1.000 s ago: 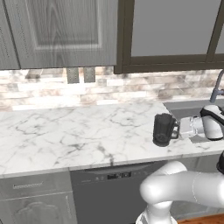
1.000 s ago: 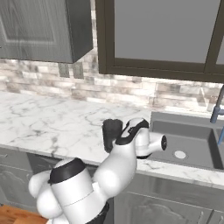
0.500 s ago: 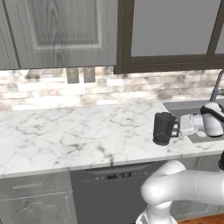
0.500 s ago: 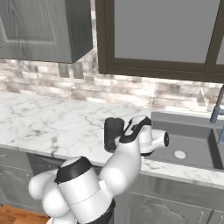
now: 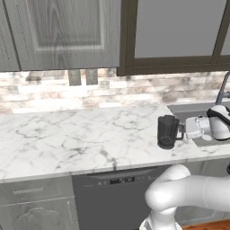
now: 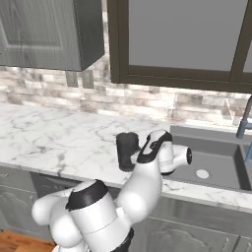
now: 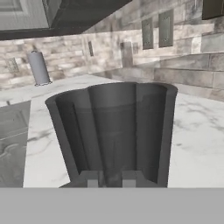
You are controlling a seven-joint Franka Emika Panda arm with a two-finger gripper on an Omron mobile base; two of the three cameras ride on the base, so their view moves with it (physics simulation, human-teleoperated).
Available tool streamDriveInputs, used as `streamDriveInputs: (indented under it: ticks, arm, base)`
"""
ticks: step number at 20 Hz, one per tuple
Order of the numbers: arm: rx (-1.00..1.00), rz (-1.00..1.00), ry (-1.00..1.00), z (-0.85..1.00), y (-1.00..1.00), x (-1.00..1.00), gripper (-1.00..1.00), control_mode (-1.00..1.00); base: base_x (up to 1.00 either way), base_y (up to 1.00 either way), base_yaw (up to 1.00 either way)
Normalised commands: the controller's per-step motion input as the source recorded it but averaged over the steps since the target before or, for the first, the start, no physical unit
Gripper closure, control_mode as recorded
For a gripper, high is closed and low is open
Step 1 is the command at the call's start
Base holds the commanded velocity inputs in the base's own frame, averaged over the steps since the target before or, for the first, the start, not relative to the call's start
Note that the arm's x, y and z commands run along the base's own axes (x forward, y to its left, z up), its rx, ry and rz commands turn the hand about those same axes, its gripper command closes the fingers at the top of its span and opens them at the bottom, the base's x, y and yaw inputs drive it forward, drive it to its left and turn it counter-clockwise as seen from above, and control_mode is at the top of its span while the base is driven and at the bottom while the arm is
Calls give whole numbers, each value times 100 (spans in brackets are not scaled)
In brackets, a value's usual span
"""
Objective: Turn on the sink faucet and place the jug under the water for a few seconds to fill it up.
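Right ahead of the gripper (image 5: 181, 130), the jug (image 5: 167, 131) stands on the counter (image 5: 81, 134), its handle clamped between the closed fingers. The grasp looks done; next, carry it back toward the sink (image 6: 211, 162) and under the faucet (image 6: 244, 119).

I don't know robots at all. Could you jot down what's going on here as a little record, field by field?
Setting: simulated kitchen, marble counter under grey cabinets
Jug: dark jug standing upright on the counter, just left of the sink
Gripper: gripper reaches in sideways from the sink side and is shut on the jug's handle side
Faucet: faucet at the back of the sink; no water can be seen running
Task stage: jug gripped, not yet lifted or moved under the faucet
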Motion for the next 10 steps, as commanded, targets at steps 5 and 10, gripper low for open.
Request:
streamDriveInputs:
  ticks: [5,10]
  arm:
    - [0,0,-1,0,0,-12,100,-100]
    - [0,0,-21,23,8,-56,100,-100]
  base:
    - [0,0,0]
    - [0,0,0]
